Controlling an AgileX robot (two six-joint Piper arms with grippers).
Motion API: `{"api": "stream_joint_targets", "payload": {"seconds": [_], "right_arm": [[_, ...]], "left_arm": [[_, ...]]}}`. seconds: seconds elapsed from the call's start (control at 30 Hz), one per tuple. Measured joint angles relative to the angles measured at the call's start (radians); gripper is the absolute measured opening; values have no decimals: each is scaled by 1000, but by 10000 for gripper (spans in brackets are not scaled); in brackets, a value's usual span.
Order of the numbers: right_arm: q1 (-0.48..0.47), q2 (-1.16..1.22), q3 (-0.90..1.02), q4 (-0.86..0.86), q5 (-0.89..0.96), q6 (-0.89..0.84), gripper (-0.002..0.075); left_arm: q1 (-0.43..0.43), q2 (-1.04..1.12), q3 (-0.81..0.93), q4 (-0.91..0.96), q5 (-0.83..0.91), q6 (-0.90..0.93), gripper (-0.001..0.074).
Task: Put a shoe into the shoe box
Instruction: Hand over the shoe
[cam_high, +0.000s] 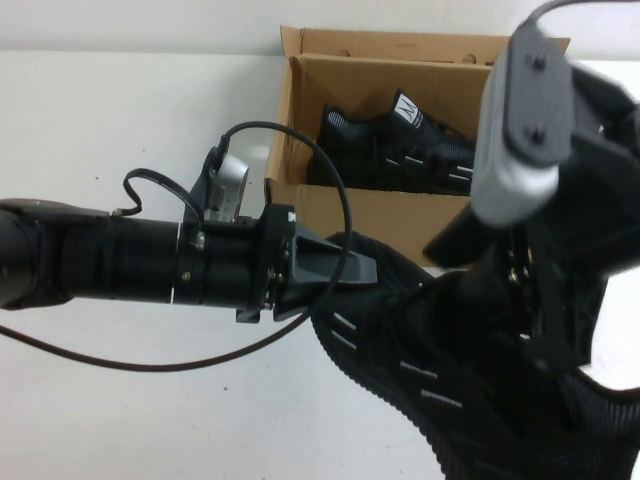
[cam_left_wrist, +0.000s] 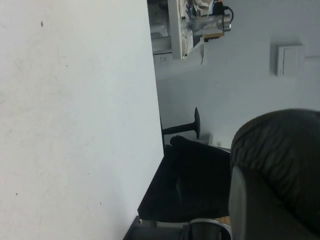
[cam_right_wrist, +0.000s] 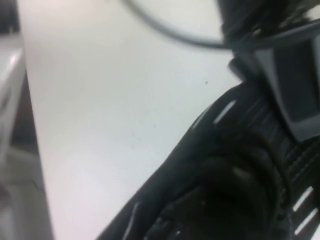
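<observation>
A black mesh shoe (cam_high: 400, 350) with silver dash stripes is held up in front of the brown shoe box (cam_high: 380, 212). My right gripper (cam_high: 540, 330) comes down from the upper right and is opening at the shoe's collar. The shoe's opening shows at the lower right of the right wrist view (cam_right_wrist: 235, 170). My left gripper (cam_high: 362, 268) reaches in from the left and touches the shoe's toe. The toe shows close up in the left wrist view (cam_left_wrist: 280, 150). A second, identical sneaker (cam_high: 395, 140) lies inside the box.
The white table (cam_high: 120, 120) stretches to the left and front of the box. The left arm's cable (cam_high: 345, 215) loops in front of the box wall. A black chair (cam_left_wrist: 195, 180) stands beyond the table edge.
</observation>
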Motion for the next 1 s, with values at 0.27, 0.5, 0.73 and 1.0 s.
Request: {"api": "stream_joint_targets", "payload": {"seconds": [0.27,0.5,0.73,1.0], "right_arm": [[0,0,-101,14,12,207,648],[2,0,-203,25,4,355,643],[2,0,-218,-43,3,757,641],[2,-110,14,-208,-190,1113,641]], "left_arm": [[0,0,0,-35,15,64,127],[-6,2,0,-1,-35,123,128],[-8,2,0,-7,-149,142,128],[-8,-96,0,-7,-392,144,128]]}}
